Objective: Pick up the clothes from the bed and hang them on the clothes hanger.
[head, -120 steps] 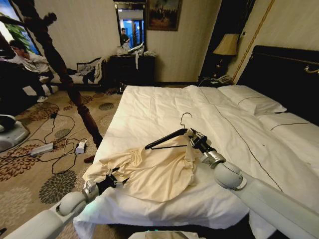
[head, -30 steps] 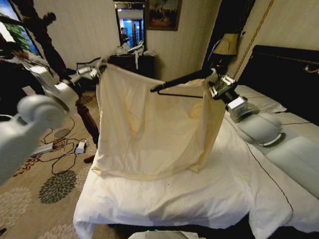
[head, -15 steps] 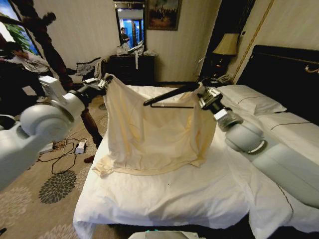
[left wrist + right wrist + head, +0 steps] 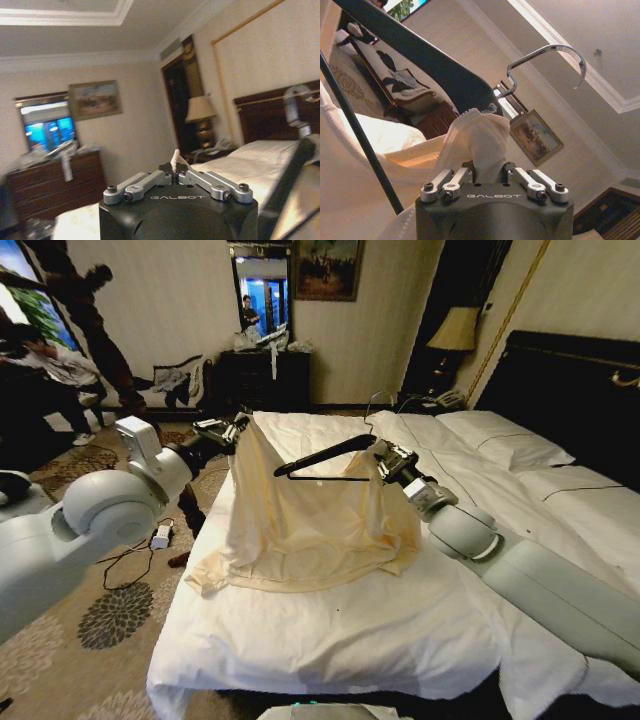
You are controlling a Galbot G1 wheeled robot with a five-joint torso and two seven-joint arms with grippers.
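Note:
The cream shirt [image 4: 310, 520] hangs spread between my two grippers, and its hem rests bunched on the white bed [image 4: 330, 630]. My left gripper [image 4: 232, 428] is shut on one upper corner of the shirt; a tuft of the cream fabric [image 4: 175, 159] pokes up between the closed fingers of the left gripper [image 4: 175, 172]. My right gripper [image 4: 385, 455] is shut on the other upper corner, together with the middle of the black clothes hanger [image 4: 325, 453]. Bunched fabric [image 4: 480, 140] fills the right gripper [image 4: 487, 172], with the hanger's arm [image 4: 420, 65] and wire hook [image 4: 550, 57] above it.
A tall dark coat stand [image 4: 105, 340] rises left of the bed, above cables and a power strip [image 4: 160, 535] on the carpet. Pillows [image 4: 505, 440] and the black headboard [image 4: 565, 385] lie to the right. A dresser [image 4: 265, 380] and a lamp [image 4: 455, 330] stand by the far wall.
Both arms have come down, bringing the shirt and hanger lower. The shirt now sags, narrower, with more of its hem lying on the bed.

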